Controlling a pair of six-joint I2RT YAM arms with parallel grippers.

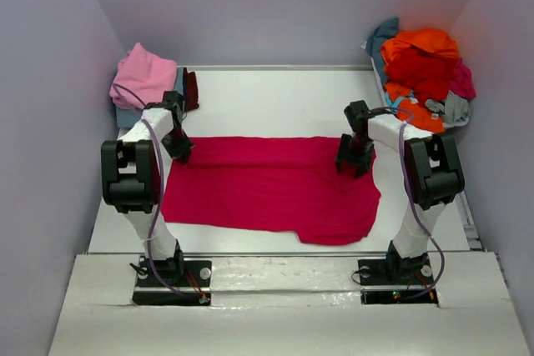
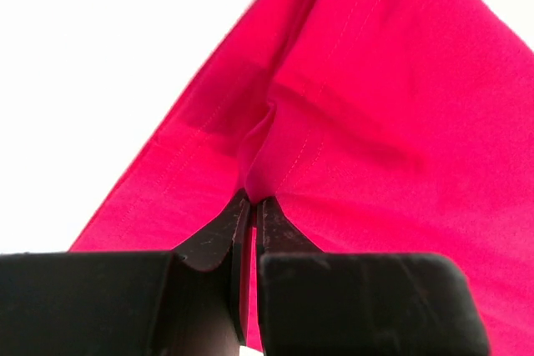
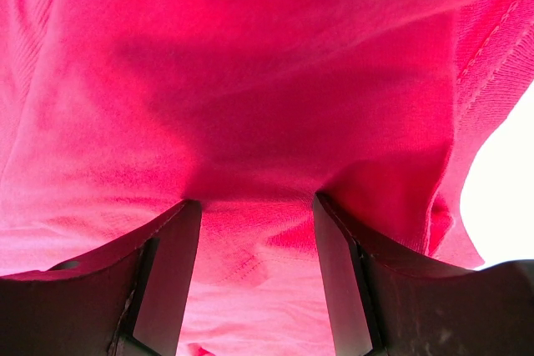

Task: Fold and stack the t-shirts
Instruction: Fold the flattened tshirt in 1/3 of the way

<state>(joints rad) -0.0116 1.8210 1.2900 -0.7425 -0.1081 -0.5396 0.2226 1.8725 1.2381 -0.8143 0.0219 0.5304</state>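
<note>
robot lab cell: white table [image 1: 275, 93], plain lavender walls [image 1: 284, 6]

You had a white table [image 1: 250, 93] carrying a magenta-red t-shirt [image 1: 267, 189] spread mid-table, a pink-topped stack of tees [image 1: 143, 74] far left, and a heap of tees [image 1: 421, 60] far right.

A white table [image 1: 275, 97] stands in the middle of a narrow booth. Behind the table rises a plain back wall [image 1: 275, 6] of pale lilac-grey colour. The left wall [image 1: 42, 81] and the right wall [image 1: 509, 64] have the same colour and stand close to the table's sides. In front of the table a white board [image 1: 284, 314] with a slightly glossy surface runs across. The light is soft and even, so the shadows on the table are weak.
</note>
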